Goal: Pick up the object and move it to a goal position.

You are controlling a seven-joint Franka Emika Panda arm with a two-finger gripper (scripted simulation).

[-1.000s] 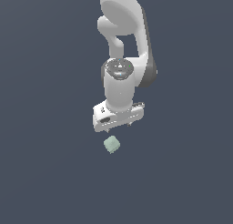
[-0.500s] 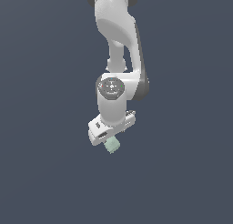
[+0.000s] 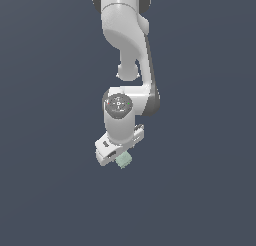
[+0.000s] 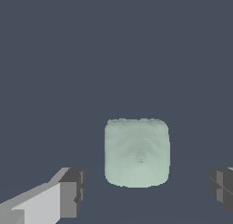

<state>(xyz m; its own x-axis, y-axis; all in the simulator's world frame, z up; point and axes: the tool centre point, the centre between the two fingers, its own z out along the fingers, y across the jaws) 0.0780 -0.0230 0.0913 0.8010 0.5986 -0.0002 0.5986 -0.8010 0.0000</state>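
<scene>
Exterior view: the arm is reaching lower than half a second ago, and the gripper is now covering part of the cube, which was showing clear below it before. The cube is peeking out under the gripper's lower edge, toward the exterior view's right. Finger spacing is hidden here.

Wrist view: the cube is sitting on the dark floor between the two fingertips, with a gap on each side. The jaws are standing wide, touching nothing.
</scene>
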